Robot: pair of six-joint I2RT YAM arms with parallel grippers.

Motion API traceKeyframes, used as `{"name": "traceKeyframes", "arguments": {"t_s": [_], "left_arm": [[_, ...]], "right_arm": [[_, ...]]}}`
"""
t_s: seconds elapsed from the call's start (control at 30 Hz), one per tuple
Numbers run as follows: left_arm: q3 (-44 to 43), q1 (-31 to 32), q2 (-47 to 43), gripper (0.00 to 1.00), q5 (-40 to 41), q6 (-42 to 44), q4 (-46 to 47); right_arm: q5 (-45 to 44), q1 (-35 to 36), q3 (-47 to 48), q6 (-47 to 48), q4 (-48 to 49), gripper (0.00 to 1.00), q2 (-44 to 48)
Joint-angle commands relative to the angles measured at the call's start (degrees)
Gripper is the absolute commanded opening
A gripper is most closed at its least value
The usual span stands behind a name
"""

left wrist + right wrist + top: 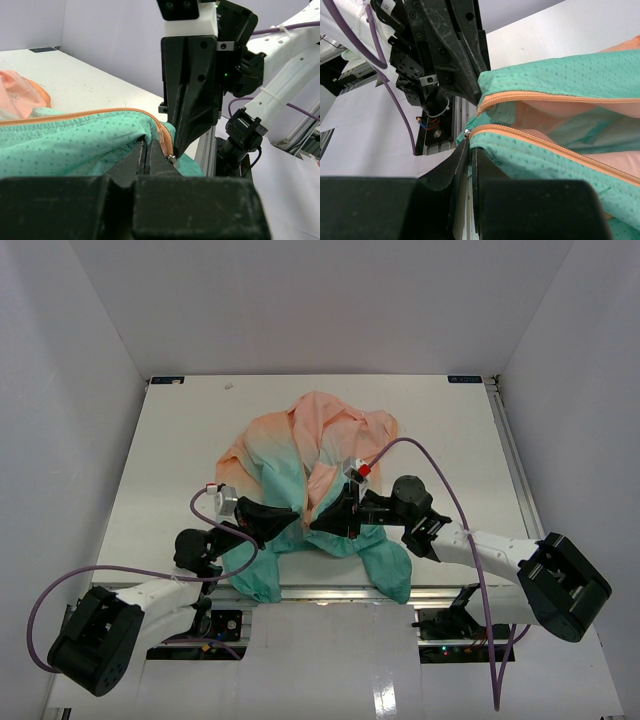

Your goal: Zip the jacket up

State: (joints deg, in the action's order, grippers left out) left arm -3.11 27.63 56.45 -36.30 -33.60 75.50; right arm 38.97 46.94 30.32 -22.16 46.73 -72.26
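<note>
The left pincer (148, 151) is clenched on one teal hem corner of the jacket (322, 440). The right pincer (470, 150) is clenched on the facing corner, likely to bring the open zipper (535, 96) ends together. The jacket lies crumpled on the counter (175, 440), its length running away beyond both pincers, peach end farthest.

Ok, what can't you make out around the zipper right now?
- Top view: bottom ends of the zipper, under the left gripper and right gripper.
- Left wrist: metal piece at the zipper end, too small to identify.
- Right wrist: top of the jacket, cut off by the right edge.
</note>
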Motion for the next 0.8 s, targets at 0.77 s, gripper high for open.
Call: {"name": "traceKeyframes", "arguments": {"t_s": [0.77], "left_arm": [[3.03,1.3,-2.69,0.0,-1.66,4.41,28.82]], "right_arm": [[-3.23,0.0,1.46,-4.22,7.41,0.08,1.44]]}}
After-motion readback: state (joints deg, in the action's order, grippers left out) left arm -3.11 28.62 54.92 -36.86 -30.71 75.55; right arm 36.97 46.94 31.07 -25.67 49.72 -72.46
